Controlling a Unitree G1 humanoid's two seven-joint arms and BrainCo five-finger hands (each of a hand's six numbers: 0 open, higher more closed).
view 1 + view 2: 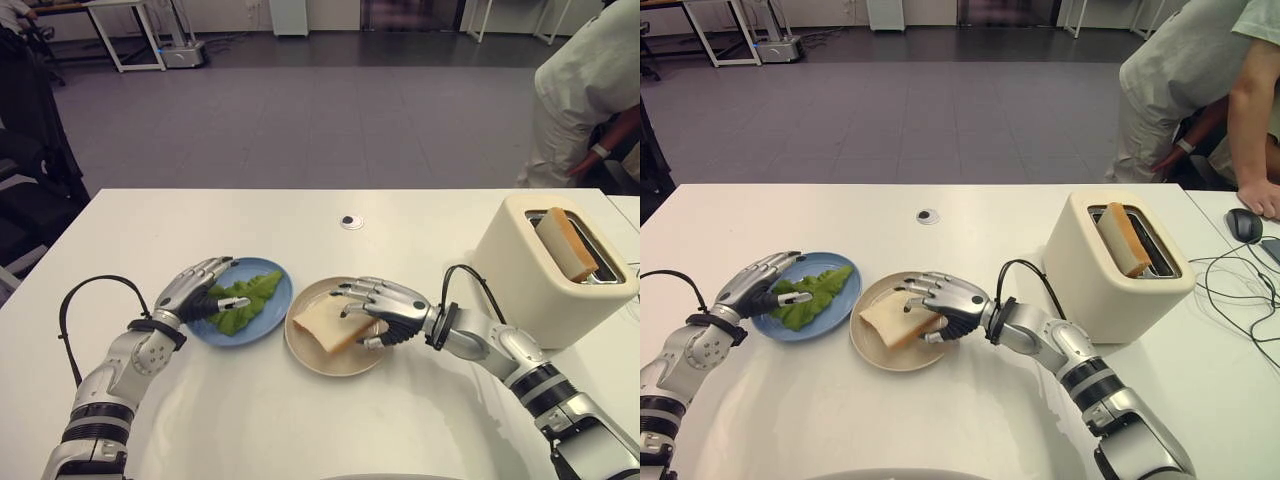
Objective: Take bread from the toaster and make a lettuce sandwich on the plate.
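A beige plate [322, 368] sits at the table's middle front with a slice of bread [322, 325] lying on it. My right hand [385, 303] is on the slice's right end, fingers over the top and thumb under the edge, the hand open. To the left is a blue plate [277, 277] holding green lettuce [245, 298]. My left hand [193, 288] hovers over that plate's left rim, fingers stretched out and the thumb above the lettuce. The cream toaster [545, 285] stands at the right with a second slice [565, 243] sticking up from its slot.
A small black round mark [350, 222] lies on the table beyond the plates. Cables [1240, 300] and a computer mouse [1243, 224] lie right of the toaster. A person stands behind the table's far right corner.
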